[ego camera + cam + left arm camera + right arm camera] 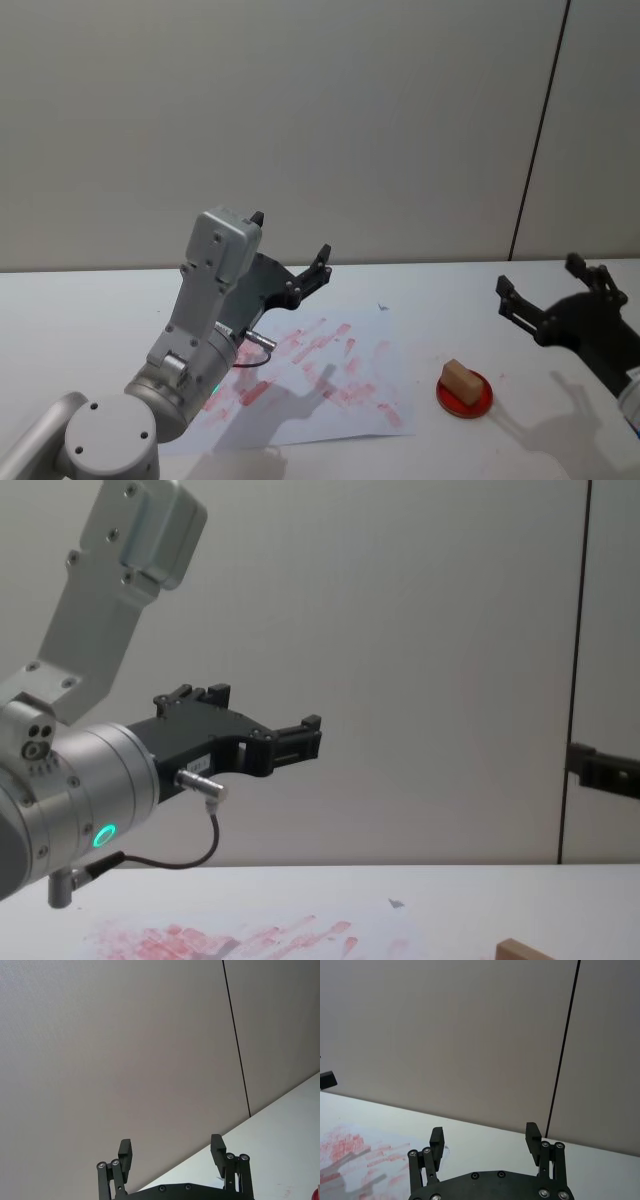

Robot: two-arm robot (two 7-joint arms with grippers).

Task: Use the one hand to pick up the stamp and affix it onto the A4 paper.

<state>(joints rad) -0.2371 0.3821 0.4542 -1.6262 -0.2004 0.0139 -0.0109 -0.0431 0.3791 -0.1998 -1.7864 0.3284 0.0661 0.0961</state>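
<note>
**At the table's right side: pre-grasp, stamp not yet taken**

On the red dish point(486, 396), at about 4 o'clock from the middle of the A4 paper point(360, 345), sits the stamp point(460, 380). It is a pale wooden block. The dish is near the sheet's right edge but apart from it.

- Right gripper point(541, 278): hovers at roughly 2 o'clock from the stamp, above the table point(90, 300) and well apart from the block. In the right wrist view point(485, 1135) its fingers are spread wide with nothing between them.
- Left gripper point(290, 236): raised over the paper's far left part, at about 10 o'clock from the stamp. It is also wide open and empty. Judged idle.

Step in hand (judgement): reach and grasp with the right gripper.

Notes for doing it well:
- Come down from above with the block centred between the fingers, so neither tip knocks it off the dish.
- Close on the wooden sides only. Stay above the dish rim, or the dish may get pinched too.
- Lift straight up. An inked face may cling and drag the dish.
- Carry toward 9–10 o'clock and use the paper's right half, the part nearest the dish and farthest from the left arm.
- Set the block down flat and press evenly. A tilted face would likely smear.
</note>
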